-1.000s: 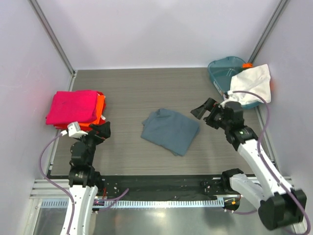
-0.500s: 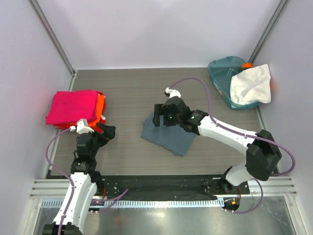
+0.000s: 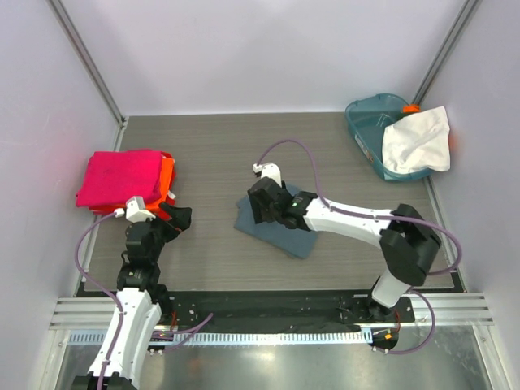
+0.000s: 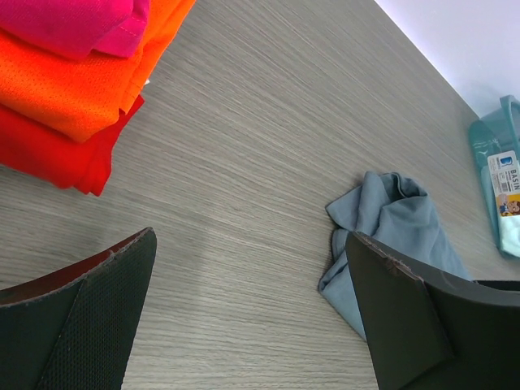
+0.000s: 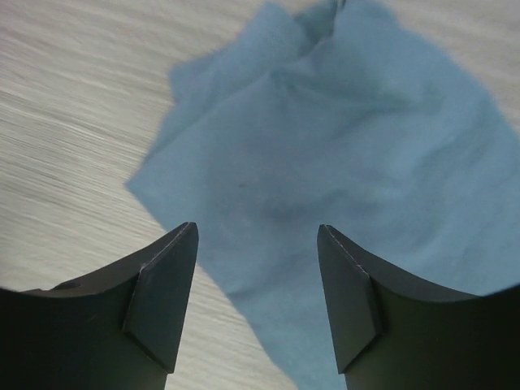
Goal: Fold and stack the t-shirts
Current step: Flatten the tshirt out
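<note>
Since half a second ago, the right gripper (image 3: 257,210) has slid further left and is now over the left part of the crumpled slate blue-grey t-shirt (image 3: 299,236) at the middle of the counter (image 3: 211,146), jaws spread wide and empty. Near the left edge, the left gripper (image 3: 175,216) is also wide open, holding nothing, just beside a folded stack: a magenta pink t-shirt (image 3: 118,175) on orange-red t-shirts (image 3: 166,175). A white t-shirt (image 3: 418,138) drapes over the teal tub (image 3: 370,114) in the far right corner.
</note>
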